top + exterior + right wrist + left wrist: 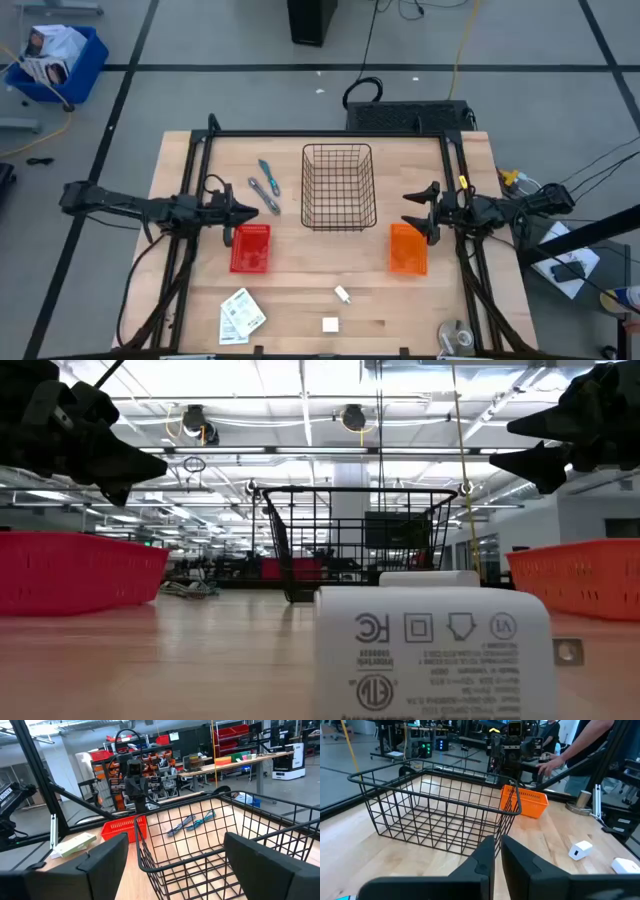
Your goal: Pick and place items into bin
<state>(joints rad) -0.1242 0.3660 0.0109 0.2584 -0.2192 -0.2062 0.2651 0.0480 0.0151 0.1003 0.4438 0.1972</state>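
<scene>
The table point(300, 320) is spanned by a black wire basket point(338, 187) at its middle, flanked by a red bin point(250, 248) and an orange bin point(407, 248). The left gripper point(250, 213) is held above the red bin with its fingers almost closed on nothing, while the right gripper point(410, 212) is held above the orange bin with its fingers wide apart and empty. The cards point(240, 314) are laid near the front edge, the blue tool point(268, 176) and grey tool point(263, 195) just left of the basket, and two white blocks point(342, 295) point(330, 324) at front centre.
</scene>
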